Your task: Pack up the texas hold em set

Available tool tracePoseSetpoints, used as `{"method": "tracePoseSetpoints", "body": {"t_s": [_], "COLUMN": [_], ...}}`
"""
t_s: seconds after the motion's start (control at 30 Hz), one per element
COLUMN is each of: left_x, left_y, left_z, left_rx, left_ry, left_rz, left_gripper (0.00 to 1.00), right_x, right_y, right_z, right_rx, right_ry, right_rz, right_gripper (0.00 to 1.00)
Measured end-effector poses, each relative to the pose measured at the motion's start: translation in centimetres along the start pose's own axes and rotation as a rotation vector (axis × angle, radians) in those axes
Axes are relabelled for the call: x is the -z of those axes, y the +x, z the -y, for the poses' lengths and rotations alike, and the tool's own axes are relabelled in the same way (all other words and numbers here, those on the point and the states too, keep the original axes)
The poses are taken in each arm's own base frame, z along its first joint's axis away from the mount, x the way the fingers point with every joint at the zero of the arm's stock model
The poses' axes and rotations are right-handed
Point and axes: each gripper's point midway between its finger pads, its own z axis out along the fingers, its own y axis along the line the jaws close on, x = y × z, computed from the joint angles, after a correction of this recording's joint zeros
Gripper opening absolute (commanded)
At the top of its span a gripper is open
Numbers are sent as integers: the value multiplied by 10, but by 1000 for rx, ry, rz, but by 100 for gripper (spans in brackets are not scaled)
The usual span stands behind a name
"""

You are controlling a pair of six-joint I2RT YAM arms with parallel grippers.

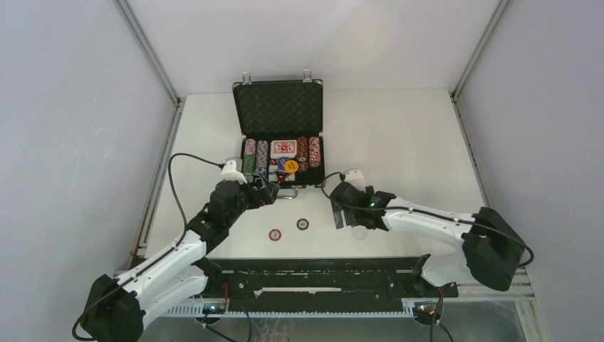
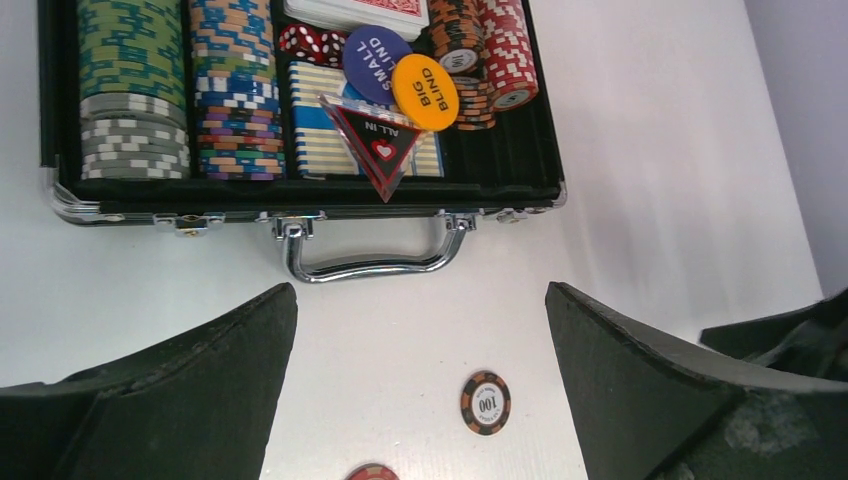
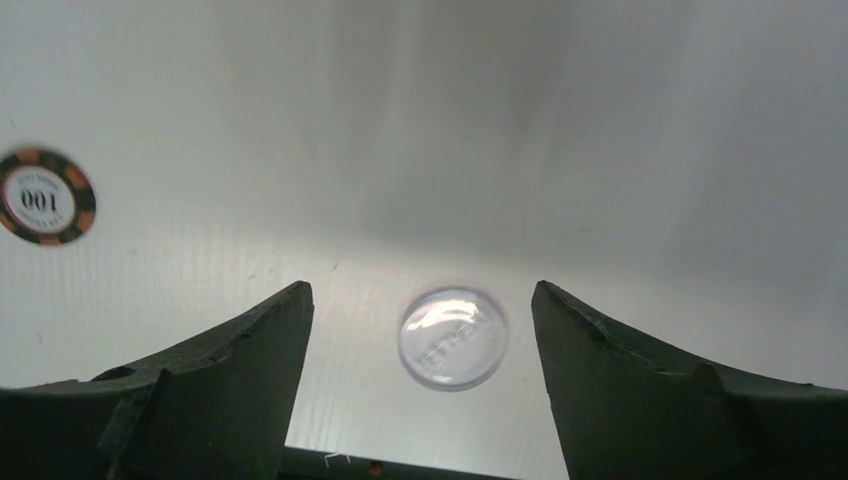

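A small black case with silver edges (image 1: 278, 107) sits at the far middle of the white counter (image 1: 413, 142). Its lid stands up. Its shiny metal handle (image 2: 370, 262) faces the arms.

Inside the case lie rows of striped round poker chips (image 2: 238, 90). Between the rows there is a red deck of cards (image 2: 355, 12), a blue striped deck (image 2: 310, 120) and some red dice (image 2: 310, 42). A blue round button that says SMALL BLIND (image 2: 375, 62) and an orange one that says BIG BLIND (image 2: 424, 92) lie on top. A black and red triangle that says ALL IN (image 2: 375, 145) leans over the front wall of the case.

Two chips lie loose on the counter, near the case. One is an orange and black chip marked 100 (image 1: 303, 224). The other is a red chip (image 1: 275, 234), just beside it.

The left hand (image 2: 420, 290) hangs just in front of the handle. Its fingers are spread wide and it holds nothing.

The right hand (image 3: 420, 290) is low over the counter, to the right of the loose chips. Its fingers are spread wide too. A clear round disc (image 3: 452, 337) lies flat on the counter between them and touches neither finger.
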Motion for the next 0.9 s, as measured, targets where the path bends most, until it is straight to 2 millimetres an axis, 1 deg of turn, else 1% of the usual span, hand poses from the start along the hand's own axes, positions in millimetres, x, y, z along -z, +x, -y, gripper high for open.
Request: {"method": "tracePoseSetpoints", "body": {"t_s": [0.07, 0.13, 0.23, 0.37, 0.5, 0.63, 0.73, 0.8, 0.9], "left_x": [-1, -1, -1, -1, -1, -1, -1, -1, -1], "left_y": [1, 3, 5, 5, 6, 6, 6, 10, 11], "left_z": [3, 5, 8, 10, 12, 14, 15, 13, 14], "left_rx": [6, 13, 20, 21, 21, 30, 41, 47, 48], "left_ry": [15, 25, 41, 48, 58, 67, 73, 71, 76], "left_rz": [-8, -15, -25, -30, -36, -35, -34, -40, -46], "left_gripper": [99, 99, 99, 99, 99, 99, 99, 99, 99], "right_x": [-4, -8, -14, -15, -13, -13, -13, -12, -13], "right_y": [16, 27, 39, 55, 62, 67, 68, 68, 68], "right_z": [-8, -12, -8, 2, 4, -1, -5, -6, -7], "right_rx": [25, 31, 4, -29, -60, -82, -86, -83, -81], "right_ry": [9, 25, 52, 64, 51, 22, 7, 3, 2], "right_rz": [-43, -73, -104, -137, -148, -156, -152, -150, -147], "right_gripper": [92, 92, 92, 92, 92, 88, 80, 77, 70]}}
